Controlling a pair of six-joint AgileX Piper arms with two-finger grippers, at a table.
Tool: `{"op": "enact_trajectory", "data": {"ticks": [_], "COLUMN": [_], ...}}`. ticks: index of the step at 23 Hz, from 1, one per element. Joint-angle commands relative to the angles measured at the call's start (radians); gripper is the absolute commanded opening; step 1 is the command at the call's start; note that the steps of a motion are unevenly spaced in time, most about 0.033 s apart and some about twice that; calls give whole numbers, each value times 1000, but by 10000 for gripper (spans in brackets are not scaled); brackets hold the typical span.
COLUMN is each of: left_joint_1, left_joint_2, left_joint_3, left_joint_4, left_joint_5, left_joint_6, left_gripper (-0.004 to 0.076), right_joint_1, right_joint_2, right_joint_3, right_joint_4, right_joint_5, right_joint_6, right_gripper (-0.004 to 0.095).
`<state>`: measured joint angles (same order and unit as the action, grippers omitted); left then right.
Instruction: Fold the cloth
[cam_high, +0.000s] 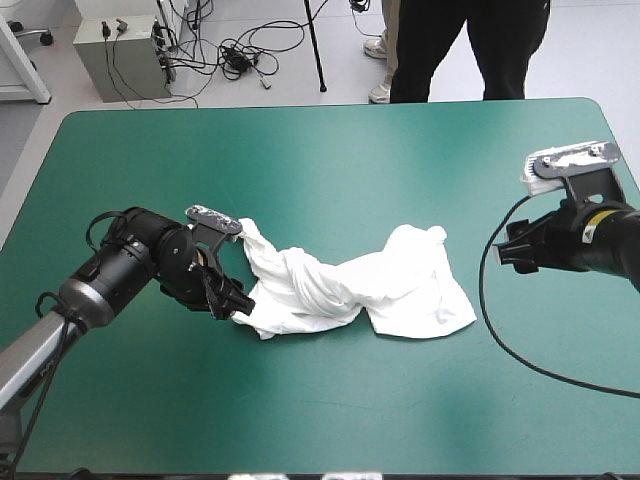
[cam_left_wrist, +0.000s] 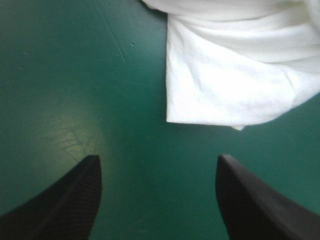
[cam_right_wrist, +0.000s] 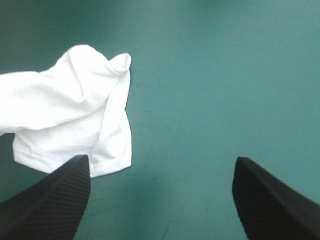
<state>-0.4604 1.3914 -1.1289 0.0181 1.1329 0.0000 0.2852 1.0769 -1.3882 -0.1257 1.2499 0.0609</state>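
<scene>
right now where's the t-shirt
In the high view the T-shirt lies crumpled near the middle of the table, its left end just ahead of the left tool, the right tool apart on its right.

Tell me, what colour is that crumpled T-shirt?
The T-shirt is plain white, clearest in the high view.

The left arm (cam_high: 110, 265) is reaching in from the near left, angling forward and inward, with its wrist (cam_high: 175, 255) tipping downward. The left gripper (cam_high: 232, 300) is pointing down and toward the middle, its black fingers (cam_left_wrist: 75, 200) standing well apart. The right arm (cam_high: 600, 240) is coming in from the right side, tipping downward and pointing leftward. The right gripper (cam_high: 503, 255) is facing the middle too, its own fingers (cam_right_wrist: 270, 200) also spreading wide, and the two grippers are sitting well apart from each other.
</scene>
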Motion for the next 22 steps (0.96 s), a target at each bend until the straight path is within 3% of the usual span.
{"op": "enact_trajectory", "data": {"ticks": [1, 6, 12, 14, 16, 22], "left_joint_1": [-7, -7, -5, -5, -5, -5], "left_joint_2": [13, 162, 303, 315, 315, 315], "left_joint_3": [9, 9, 9, 9, 9, 9], "left_joint_4": [4, -33, -54, -112, -151, -157], "left_joint_5": [-85, -165, -149, -149, -151, -155], "left_joint_6": [-6, 0, 5, 45, 56, 75], "left_gripper": [480, 480, 460, 379, 234, -10], "right_joint_1": [-5, -5, -5, -5, -5, -5], "right_joint_2": [-33, -41, -42, -42, -40, 8], "right_joint_3": [43, 118, 118, 136, 189, 311], "right_joint_4": [-13, -13, -14, -26, -51, -38], "right_joint_5": [-1, -1, -1, -1, -8, -154], "right_joint_6": [-1, -3, -9, -9, -6, -6], "right_gripper": [739, 739, 739, 739, 739, 739]}}
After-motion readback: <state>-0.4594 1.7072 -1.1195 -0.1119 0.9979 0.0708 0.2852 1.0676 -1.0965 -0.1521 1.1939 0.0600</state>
